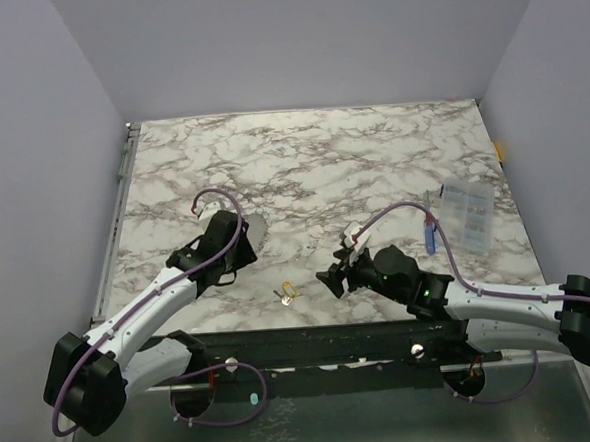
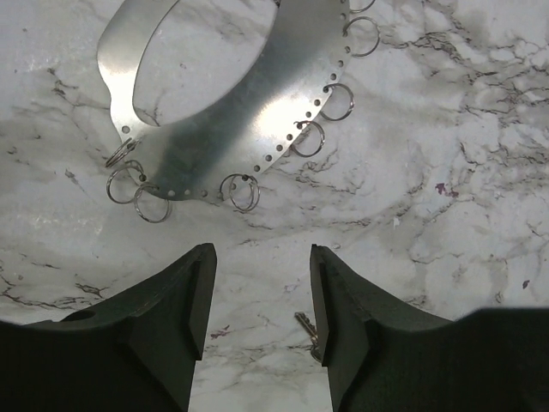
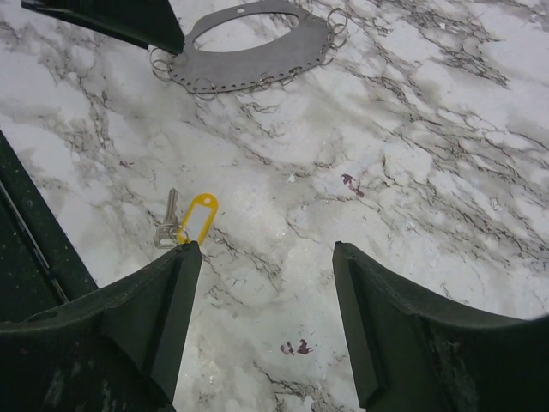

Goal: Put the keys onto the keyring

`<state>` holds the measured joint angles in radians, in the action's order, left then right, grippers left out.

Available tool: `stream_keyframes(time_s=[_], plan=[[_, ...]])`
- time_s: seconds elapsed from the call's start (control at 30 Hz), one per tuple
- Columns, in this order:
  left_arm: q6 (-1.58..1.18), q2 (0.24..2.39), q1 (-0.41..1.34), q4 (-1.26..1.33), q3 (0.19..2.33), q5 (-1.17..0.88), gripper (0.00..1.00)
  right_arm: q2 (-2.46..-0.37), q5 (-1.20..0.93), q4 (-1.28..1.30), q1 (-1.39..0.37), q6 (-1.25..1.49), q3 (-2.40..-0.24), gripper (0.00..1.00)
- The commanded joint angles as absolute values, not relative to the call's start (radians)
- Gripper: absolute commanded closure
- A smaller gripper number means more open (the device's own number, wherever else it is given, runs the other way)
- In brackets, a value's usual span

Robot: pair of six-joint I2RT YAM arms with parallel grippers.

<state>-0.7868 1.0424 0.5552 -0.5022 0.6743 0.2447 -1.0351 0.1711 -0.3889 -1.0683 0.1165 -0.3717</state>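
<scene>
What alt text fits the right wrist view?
The open right gripper hovers over the marble table, a silver key with a yellow tag lying just past one fingertip. Farther off lies a grey metal plate edged with small rings.

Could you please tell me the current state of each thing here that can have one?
Left gripper: jaws open, empty.
Right gripper: jaws open, empty.
Key: lying flat on the table beside a yellow tag, ungripped.
Metal plate: lying flat, rings threaded through its edge holes.
</scene>
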Motion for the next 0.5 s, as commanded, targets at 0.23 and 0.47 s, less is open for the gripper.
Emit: stream_keyframes(time_s=[0.23,0.47], plan=[[-1.035,0.985,0.566,-0.248,0.447,0.325,0.52,-0.949,0.271,-0.306,-1.077,0.223,-0.355,0.27],[-1.041,1.064,0.567,-0.17,0.428,0.321,0.56,-0.915,0.271,-0.265,-1.077,0.252,-0.342,0.27]])
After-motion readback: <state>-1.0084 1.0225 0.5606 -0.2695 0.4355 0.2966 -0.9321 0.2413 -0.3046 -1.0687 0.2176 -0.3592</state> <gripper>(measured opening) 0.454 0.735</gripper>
